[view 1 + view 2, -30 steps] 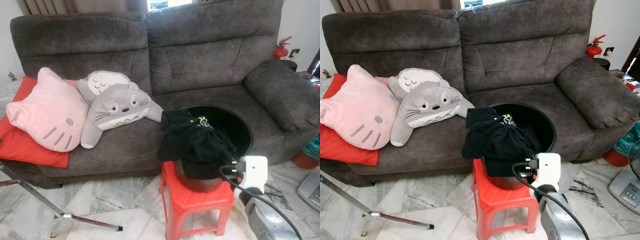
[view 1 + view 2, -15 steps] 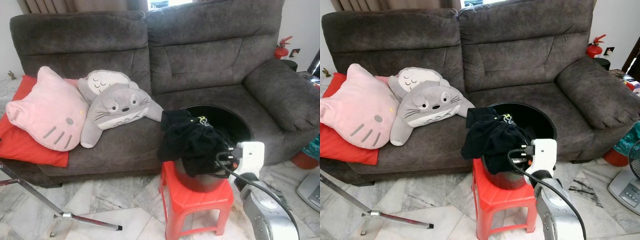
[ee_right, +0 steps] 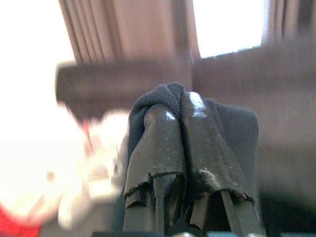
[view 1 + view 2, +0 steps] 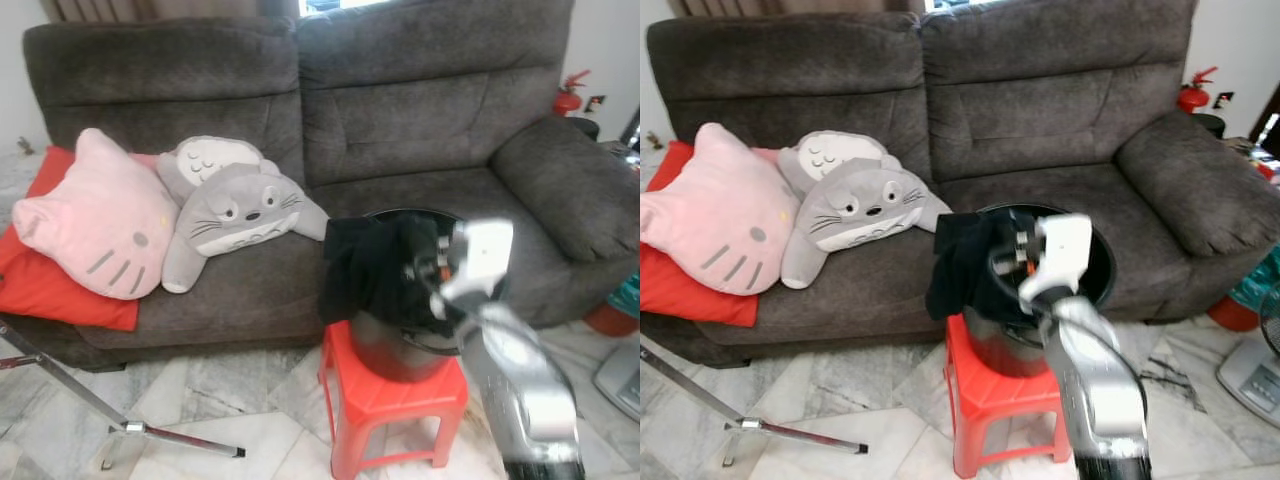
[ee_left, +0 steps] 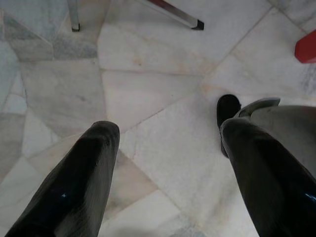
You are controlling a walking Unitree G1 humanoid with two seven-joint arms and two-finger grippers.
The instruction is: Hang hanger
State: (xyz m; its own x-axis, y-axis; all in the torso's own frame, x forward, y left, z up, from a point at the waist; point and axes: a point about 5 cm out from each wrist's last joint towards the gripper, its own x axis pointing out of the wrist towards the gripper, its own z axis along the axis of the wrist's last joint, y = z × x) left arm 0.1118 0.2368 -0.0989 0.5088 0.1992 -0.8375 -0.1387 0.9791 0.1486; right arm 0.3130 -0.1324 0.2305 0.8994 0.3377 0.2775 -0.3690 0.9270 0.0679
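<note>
Black garment is draping over the near rim of the bucket, which is sitting on a red stool on the marble floor, in front of a grey sofa with plush cushions. No hanger can be made out; arm and garment are hiding the bucket interior. Right claw is pinching the garment's top fold, fingers closed on it. Left claw is hanging over the floor, fingers spread, holding nothing.
</note>
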